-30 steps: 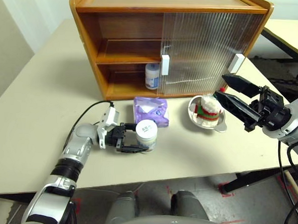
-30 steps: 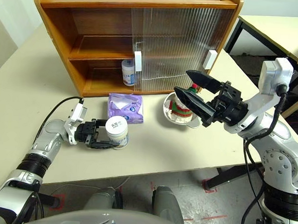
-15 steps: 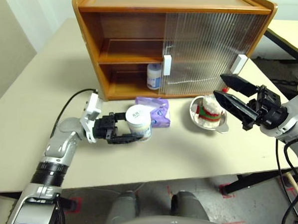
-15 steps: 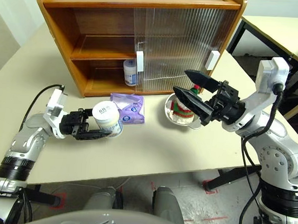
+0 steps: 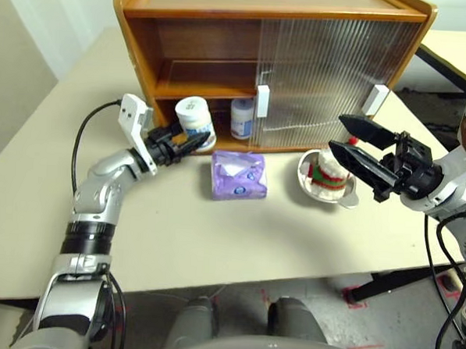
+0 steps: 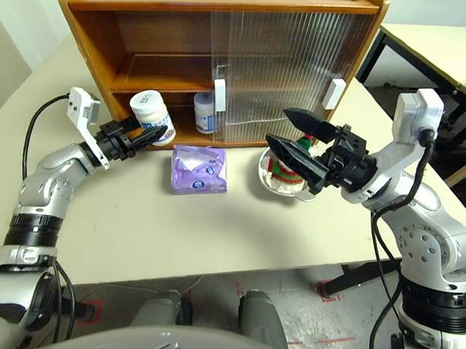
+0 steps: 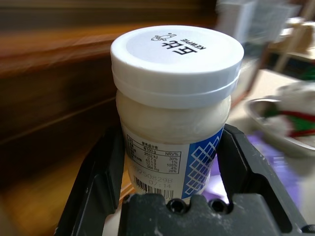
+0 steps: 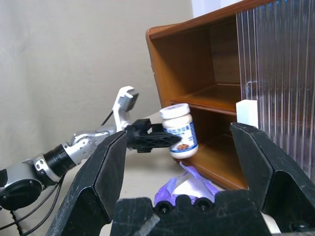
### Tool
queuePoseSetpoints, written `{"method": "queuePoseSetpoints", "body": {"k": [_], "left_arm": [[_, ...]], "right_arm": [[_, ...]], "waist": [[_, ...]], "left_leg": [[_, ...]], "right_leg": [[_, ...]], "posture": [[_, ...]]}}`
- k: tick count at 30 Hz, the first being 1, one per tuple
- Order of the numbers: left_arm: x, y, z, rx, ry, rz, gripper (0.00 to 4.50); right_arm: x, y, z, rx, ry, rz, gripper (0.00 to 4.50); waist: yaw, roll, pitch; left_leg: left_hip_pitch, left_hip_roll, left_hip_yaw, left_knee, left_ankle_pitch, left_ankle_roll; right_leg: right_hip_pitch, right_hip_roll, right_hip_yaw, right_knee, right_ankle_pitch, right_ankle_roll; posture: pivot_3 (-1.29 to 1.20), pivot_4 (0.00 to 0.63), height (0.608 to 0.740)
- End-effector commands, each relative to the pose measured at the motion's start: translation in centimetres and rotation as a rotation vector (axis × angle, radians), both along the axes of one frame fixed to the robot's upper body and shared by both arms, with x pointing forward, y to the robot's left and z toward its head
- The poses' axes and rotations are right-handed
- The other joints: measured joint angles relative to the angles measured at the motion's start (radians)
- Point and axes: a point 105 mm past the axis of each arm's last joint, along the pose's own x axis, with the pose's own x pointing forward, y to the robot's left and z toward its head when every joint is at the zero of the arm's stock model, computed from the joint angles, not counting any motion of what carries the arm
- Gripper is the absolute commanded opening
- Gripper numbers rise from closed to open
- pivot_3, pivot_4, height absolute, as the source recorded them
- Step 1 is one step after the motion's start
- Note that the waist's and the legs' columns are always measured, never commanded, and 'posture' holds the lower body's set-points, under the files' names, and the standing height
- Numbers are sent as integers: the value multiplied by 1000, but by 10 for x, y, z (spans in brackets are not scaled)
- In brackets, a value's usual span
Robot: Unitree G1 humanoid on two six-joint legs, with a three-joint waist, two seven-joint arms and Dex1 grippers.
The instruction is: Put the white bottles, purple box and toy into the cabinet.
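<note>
We find one small white plastic jar [image 5: 239, 117] shelved inside the orange-brown wooden cabinet [image 5: 137, 56], the second white jar [image 5: 193, 115] clamped in the left gripper [image 5: 181, 143] at the opening, the soft lavender-purple pack [image 5: 236, 175] and the white plush toy [image 5: 325, 168] outstanding at the cabinet's six o'clock, and the right gripper [image 5: 349, 145] spread wide, empty.

toy [image 5: 325, 168] part hid by right fingers [image 5: 359, 159] | cabinet [image 7: 49, 73] bg blurred

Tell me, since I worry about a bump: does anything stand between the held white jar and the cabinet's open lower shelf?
Nothing visible does. The left gripper holds the small white plastic jar before the orange-brown wooden cabinet's open left half. The other white jar stands inside, off to the right by the ribbed sliding door.
</note>
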Motion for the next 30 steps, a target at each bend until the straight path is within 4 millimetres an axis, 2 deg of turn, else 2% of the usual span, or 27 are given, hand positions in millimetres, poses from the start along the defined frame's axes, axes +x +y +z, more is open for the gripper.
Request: {"method": "queuePoseSetpoints", "body": {"k": [1, 12, 30], "left_arm": [[7, 3, 0, 42, -33, 44, 3035], [24, -3, -24, 100, -33, 166, 3036], [48, -28, -39, 35, -4, 446, 3035]], "right_arm": [[-2, 0, 1, 0, -15, -7, 4500], [-3, 0, 2, -1, -18, -12, 4500], [-5, 1, 2, 0, -14, -19, 4500]], "waist": [[0, 0, 0], [8, -1, 0], [10, -2, -1]], "left_leg": [[0, 0, 0, 0, 0, 0], [0, 0, 0, 0, 0, 0], [-1, -1, 0, 1, 0, 0]], "right_leg": [[0, 0, 0, 0, 0, 0], [0, -1, 0, 0, 1, -1], [0, -1, 0, -1, 2, 1]], "posture": [[-127, 0, 740], [-134, 0, 740], [-147, 0, 740]]}}
